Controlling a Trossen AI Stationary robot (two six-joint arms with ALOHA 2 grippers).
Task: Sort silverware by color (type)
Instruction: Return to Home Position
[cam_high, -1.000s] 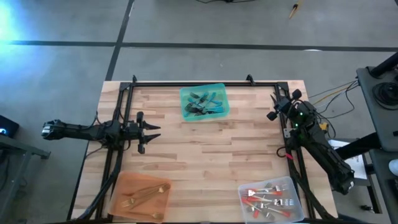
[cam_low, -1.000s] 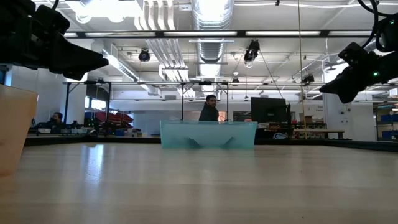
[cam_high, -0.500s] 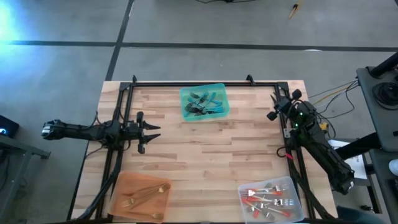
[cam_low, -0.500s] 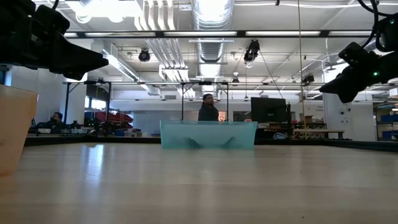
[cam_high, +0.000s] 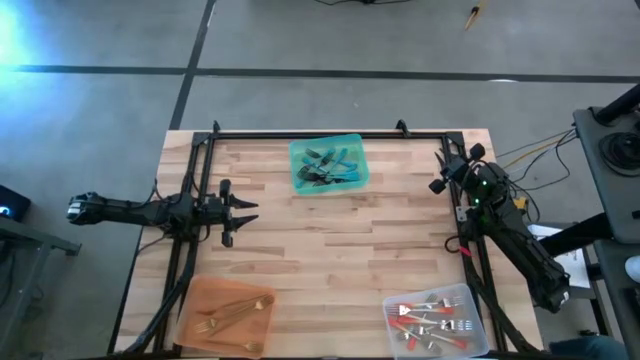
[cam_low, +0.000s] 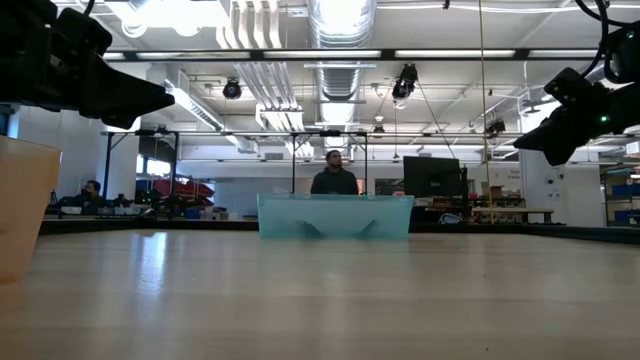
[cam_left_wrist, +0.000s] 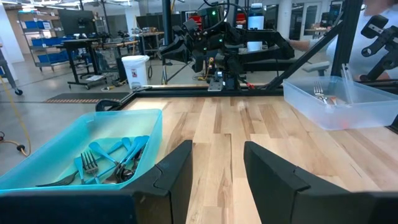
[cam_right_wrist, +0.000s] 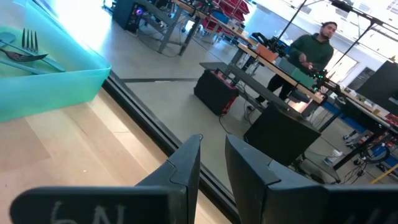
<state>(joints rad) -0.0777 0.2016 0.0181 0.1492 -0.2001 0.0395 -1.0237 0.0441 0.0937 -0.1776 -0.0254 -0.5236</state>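
**Three trays sorted by colour, both grippers hanging free of the teal tray**

Nearest you, well in front of the teal tray (cam_high: 296, 150) and toward its left-arm side, an orange tray (cam_high: 195, 295) sits at a corner of the wooden table (cam_high: 350, 250). It holds the all-gold silverware (cam_high: 232, 312), a few pieces lying loosely together. Just as far in front of the teal tray, but toward its right-arm side, a clear tray (cam_high: 475, 300) holds the red-handled silverware (cam_high: 425, 318) in a jumbled heap.

Farther in, your left gripper (cam_high: 248, 214) hangs a little nearer than the teal tray and well apart from it, on its left-arm side. It points across the boards toward the right-arm side. Its claw stands part open and holds nothing; its wrist view shows bare wood in the gap.

Your right gripper (cam_high: 437, 183) hangs about level with the teal tray, well apart on its right-arm side, near the table's edge. Its claw shows a narrow gap with nothing in it.

The teal tray itself sits at the far middle of the table, just beside the black rail (cam_high: 330, 133) along the far edge. Inside it lies the blue-handled silverware (cam_high: 325, 170), piled together, with fork tines showing.

Beyond the teal tray, out in the room, a person (cam_low: 335, 180) shows above its rim in the low view.
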